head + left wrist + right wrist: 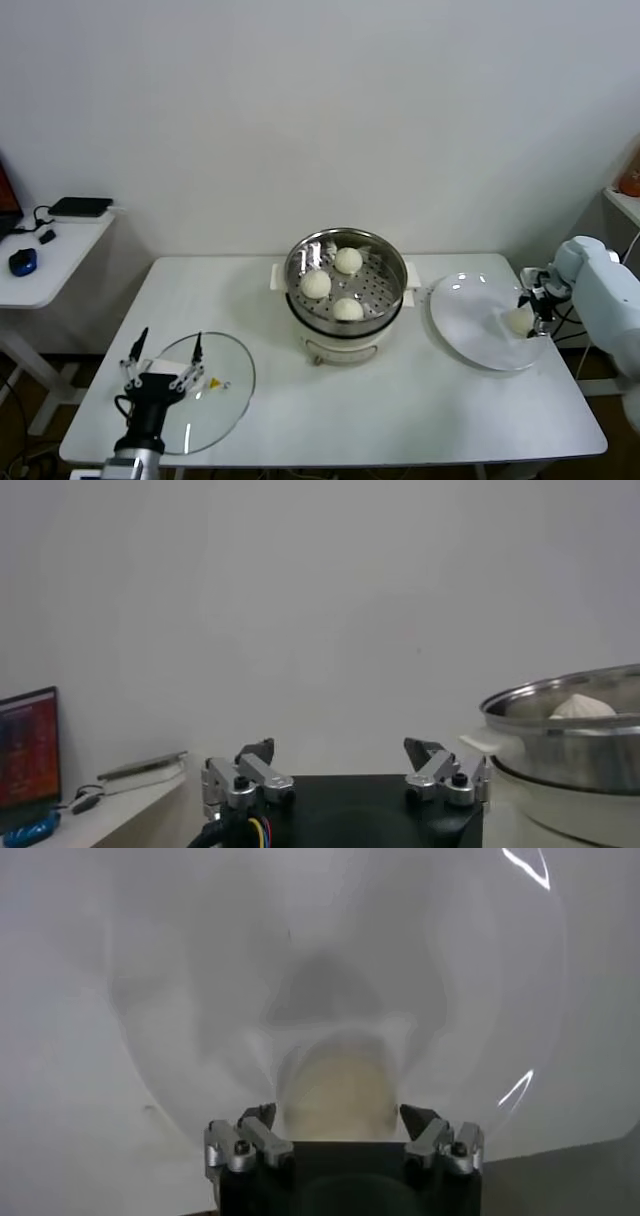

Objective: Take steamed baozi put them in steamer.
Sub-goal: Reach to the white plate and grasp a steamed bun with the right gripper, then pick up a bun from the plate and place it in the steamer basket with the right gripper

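Head view, left to right: a side desk [55,262] carries a blue mouse [22,262] and a black box [81,207]. On the white table [400,400], the left gripper [165,352] is parked level at the near left corner above the glass lid [215,395], its fingers spread apart and holding nothing. At the table's middle stands the steamer [345,300], a steel basket on a white pot; three baozi [318,285] lie on its perforated floor, one toward the back, one to the left, one at the front. Just right of the steamer lies the plate [470,320], and on its right part rests the fourth bun [517,320]. The right gripper [533,305] reaches in from the table's right edge and is at that bun. Right wrist view: its fingers [432,1131] stand wide, one on either side of the bun [335,1093], which sits on the plate [180,998]; whether the pads touch it cannot be told. Left wrist view: the left gripper [345,770] points at the blank wall, with the steamer [570,745] off to one side and a bun [583,706] showing above its rim.
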Robot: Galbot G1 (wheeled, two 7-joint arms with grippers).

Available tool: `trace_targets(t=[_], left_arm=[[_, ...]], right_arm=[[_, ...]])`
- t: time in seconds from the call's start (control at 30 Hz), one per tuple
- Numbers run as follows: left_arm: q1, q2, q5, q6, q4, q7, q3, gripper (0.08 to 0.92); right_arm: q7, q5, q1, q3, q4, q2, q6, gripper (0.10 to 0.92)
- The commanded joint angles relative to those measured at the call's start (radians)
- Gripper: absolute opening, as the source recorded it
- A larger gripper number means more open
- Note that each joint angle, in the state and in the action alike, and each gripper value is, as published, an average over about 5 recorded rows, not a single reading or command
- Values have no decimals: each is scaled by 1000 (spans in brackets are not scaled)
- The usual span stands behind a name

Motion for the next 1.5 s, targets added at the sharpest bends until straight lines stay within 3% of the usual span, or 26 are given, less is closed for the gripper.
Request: trace_targets(t=[0.03,0.2,0.47,0.67,1.17,1.5], left_arm=[[1,2,1,-1,1,0,0,823],[1,0,3,-1,4,0,0,823],[2,-1,4,-2,4,0,0,823],[5,-3,4,-4,3,0,-3,823],[14,-14,5,-18,11,0,-10,823],[17,-18,6,-33,34,-2,-15,823]], right_arm=[[9,-44,-1,33,-12,11,1,823],[5,-45,0,37,-15,13,1,819],[-2,-44,1,37,-13,11,1,694],[-17,-4,10,14,11,2,-1,665],[-95,460,179,-332,275,-96,-92,624],[-121,694,429,-549,339,-93,-118,611]])
